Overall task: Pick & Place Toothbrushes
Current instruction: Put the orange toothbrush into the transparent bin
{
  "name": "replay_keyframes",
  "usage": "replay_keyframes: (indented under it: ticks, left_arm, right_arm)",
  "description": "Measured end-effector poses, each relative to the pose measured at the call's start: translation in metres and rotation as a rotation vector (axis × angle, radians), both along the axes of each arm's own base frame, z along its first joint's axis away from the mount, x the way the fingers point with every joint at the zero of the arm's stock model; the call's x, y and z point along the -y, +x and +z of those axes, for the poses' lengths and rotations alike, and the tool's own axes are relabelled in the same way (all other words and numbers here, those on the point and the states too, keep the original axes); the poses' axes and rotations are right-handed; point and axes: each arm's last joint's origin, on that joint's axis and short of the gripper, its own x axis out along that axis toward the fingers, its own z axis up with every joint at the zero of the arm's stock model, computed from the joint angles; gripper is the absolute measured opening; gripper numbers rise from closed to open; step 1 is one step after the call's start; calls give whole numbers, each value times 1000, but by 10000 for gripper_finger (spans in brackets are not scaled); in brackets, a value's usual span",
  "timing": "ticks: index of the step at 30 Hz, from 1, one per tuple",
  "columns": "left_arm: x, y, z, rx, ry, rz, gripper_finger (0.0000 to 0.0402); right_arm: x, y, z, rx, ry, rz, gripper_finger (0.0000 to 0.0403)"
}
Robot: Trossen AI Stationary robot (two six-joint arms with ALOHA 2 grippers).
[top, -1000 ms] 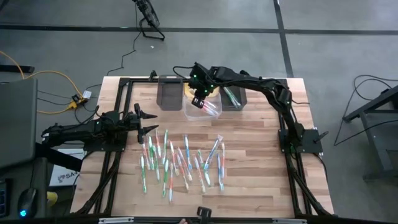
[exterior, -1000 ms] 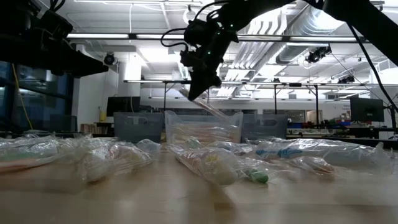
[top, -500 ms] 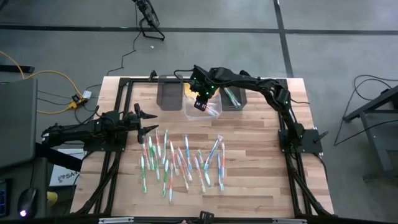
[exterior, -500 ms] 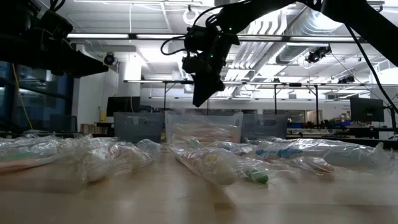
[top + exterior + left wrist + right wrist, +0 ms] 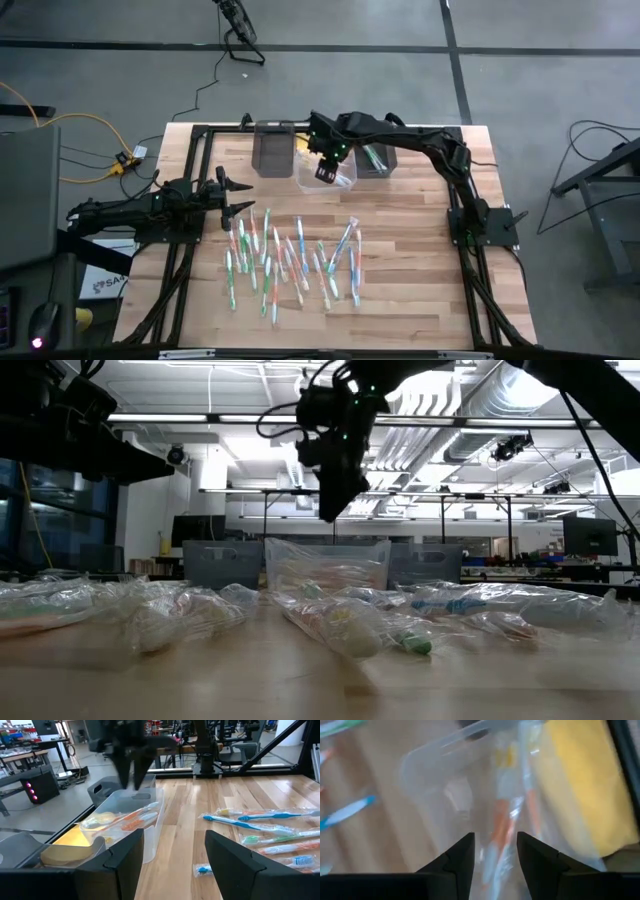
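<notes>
Many wrapped toothbrushes point(image 5: 290, 260) with green, blue, pink and white handles lie scattered flat on the wooden table's near half, also seen in the low view point(image 5: 340, 625) and the left wrist view point(image 5: 265, 827). A few orange ones point(image 5: 502, 820) lie inside the clear bin point(image 5: 305, 180). My right gripper point(image 5: 325, 167) hangs open and empty above that bin, its fingers point(image 5: 465, 855) pointing down into it. My left gripper point(image 5: 236, 196) waits open at the table's left side, above the wood point(image 5: 175, 865).
A dark bin point(image 5: 270, 148) stands left of the clear one. Another dark bin point(image 5: 372, 158), holding green toothbrushes, stands to its right. A yellow object point(image 5: 303, 143) lies just behind the clear bin. Bare wood separates the bins from the toothbrush pile.
A second ago a wrapped toothbrush hung below my right gripper over the clear bin. It no longer hangs there, and the gripper is empty. The gripper has since drifted a little toward the table's right and near side, staying above the bin.
</notes>
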Motion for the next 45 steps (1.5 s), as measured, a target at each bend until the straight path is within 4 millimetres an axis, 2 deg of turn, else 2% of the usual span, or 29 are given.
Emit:
replay_keyframes:
  ticks: [5,10,18,23,33,40,45]
  left_arm:
    - [0,0,0,0,0,0,206]
    - [0,0,0,-1,0,0,206]
    - [0,0,0,-2,0,1,206]
    - [0,0,0,-2,-1,-3,206]
    - [0,0,0,-2,-1,-5,206]
    - [0,0,0,-1,-1,-5,206]
    - [0,0,0,-2,-1,-5,206]
  right_arm:
    - [-33,2,1,-61,26,74,137]
    - [-72,-4,4,-103,104,96,137]
    - [-129,-40,-5,-170,179,-50,137]
    - [-156,-56,-26,-189,232,-212,137]
    - [-183,-77,-76,-208,165,-635,137]
    - [-203,-74,-83,-121,217,-670,136]
    - [-209,-75,-88,-122,195,-724,137]
